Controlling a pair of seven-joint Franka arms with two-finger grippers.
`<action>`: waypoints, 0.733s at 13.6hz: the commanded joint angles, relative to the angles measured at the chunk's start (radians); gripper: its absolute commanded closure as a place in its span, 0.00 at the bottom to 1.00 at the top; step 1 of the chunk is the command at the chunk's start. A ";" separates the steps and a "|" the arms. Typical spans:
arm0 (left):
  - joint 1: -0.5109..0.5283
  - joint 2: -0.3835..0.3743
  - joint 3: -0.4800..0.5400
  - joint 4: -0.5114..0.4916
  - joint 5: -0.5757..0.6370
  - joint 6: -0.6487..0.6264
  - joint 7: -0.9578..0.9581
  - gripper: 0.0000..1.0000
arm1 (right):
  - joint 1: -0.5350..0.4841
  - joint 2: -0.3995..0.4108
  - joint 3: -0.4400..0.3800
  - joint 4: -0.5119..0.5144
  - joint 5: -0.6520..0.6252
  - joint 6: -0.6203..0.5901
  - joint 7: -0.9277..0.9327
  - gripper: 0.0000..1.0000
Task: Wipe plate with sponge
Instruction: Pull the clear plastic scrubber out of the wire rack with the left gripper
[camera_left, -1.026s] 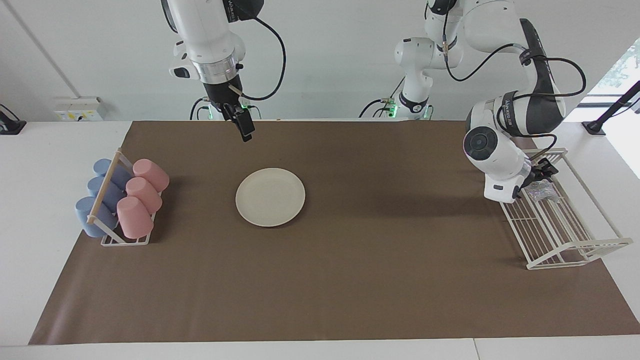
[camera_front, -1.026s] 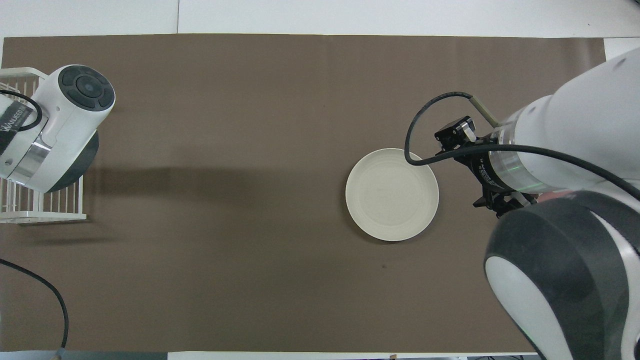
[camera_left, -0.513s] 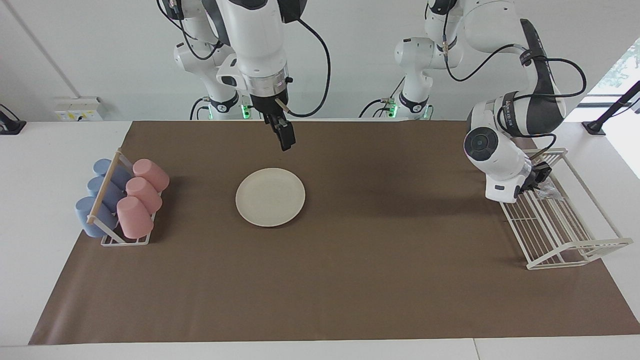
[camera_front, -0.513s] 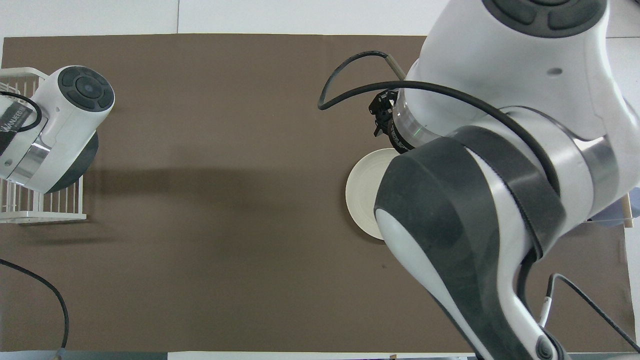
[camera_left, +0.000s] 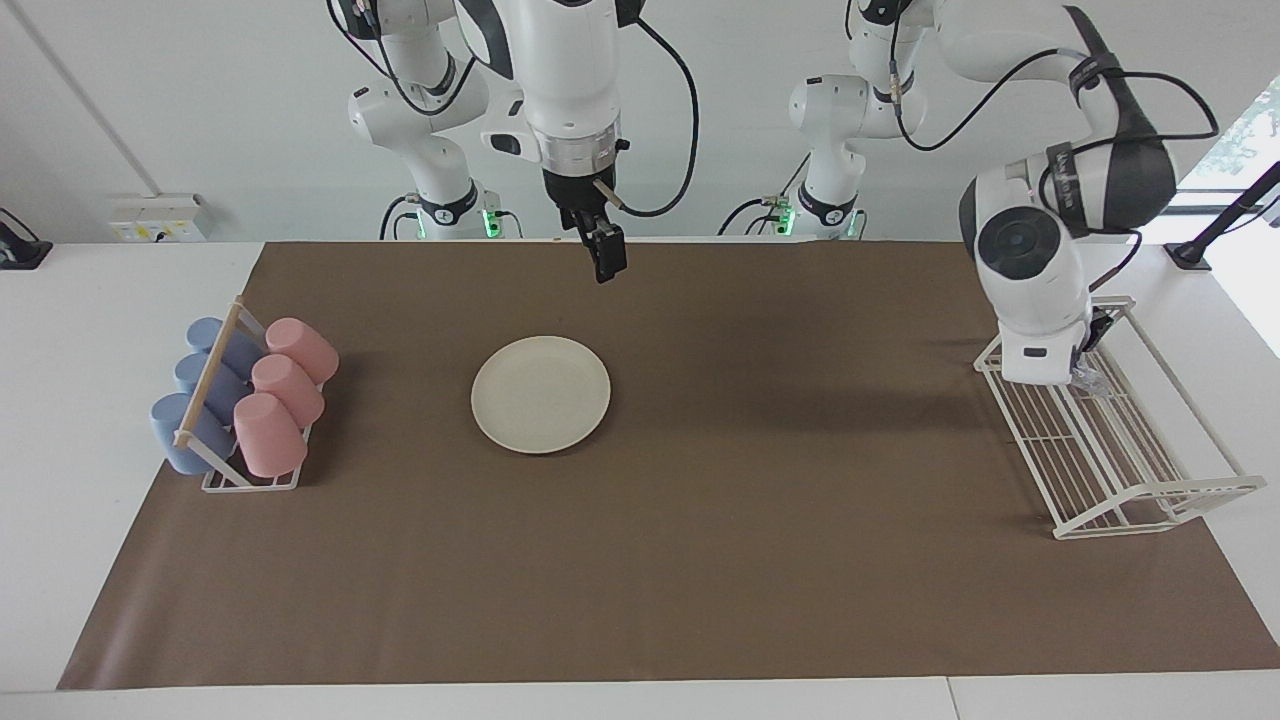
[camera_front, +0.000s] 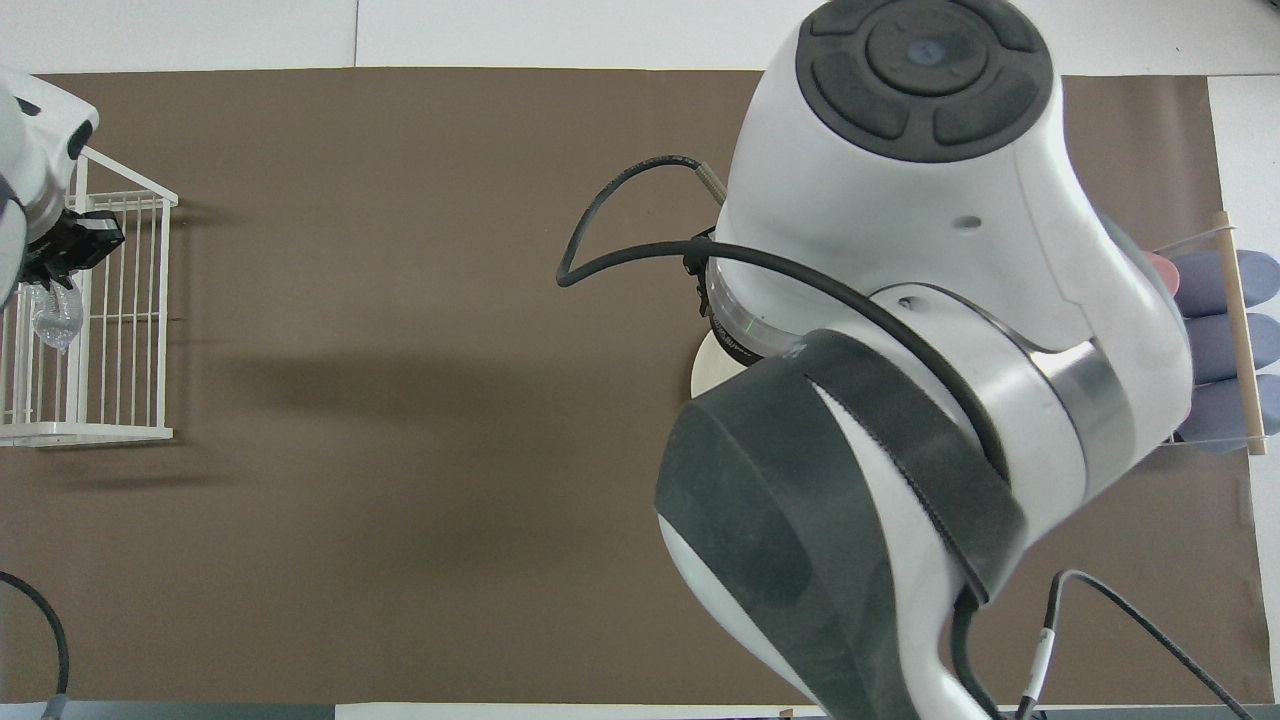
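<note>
since a second ago the left gripper (camera_left: 1088, 352) has risen out of the white wire rack (camera_left: 1150, 480) with the sponge (camera_front: 52, 315) pinched in its closed fingers, and the right gripper (camera_left: 604, 262) has swung along the robots' edge of the brown mat (camera_left: 800, 560), toward the left arm's end of the table.

now the sponge hangs below the left gripper over the rack's middle, and shows as a small silvery wad in the overhead view. the plate (camera_left: 541, 393) lies flat on the mat, well apart from it, toward the right arm's end of the table. so the coming move, as i judge it, is a long carry along the table's length and then a descent onto the plate. the right gripper hangs, fingers spread, in the air over the mat beside the plate, so that arm is much the nearer one, but it holds nothing.

from above, the right arm's bulk hides nearly all of the plate; only a sliver of rim shows. in the facing view the left arm's wrist covers most of its gripper and the sponge. pink and blue cups (camera_left: 285, 385) lie in a holder at the right arm's end.
</note>
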 joint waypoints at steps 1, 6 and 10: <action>0.076 -0.058 -0.004 0.047 -0.266 -0.089 0.039 1.00 | 0.010 -0.034 -0.001 -0.040 0.009 -0.011 0.014 0.00; 0.194 -0.146 -0.001 0.039 -0.717 -0.203 0.079 1.00 | 0.027 -0.041 -0.001 -0.061 0.010 0.055 0.169 0.00; 0.263 -0.261 0.002 -0.167 -1.030 -0.216 0.192 1.00 | 0.109 -0.047 -0.001 -0.115 0.010 0.206 0.370 0.00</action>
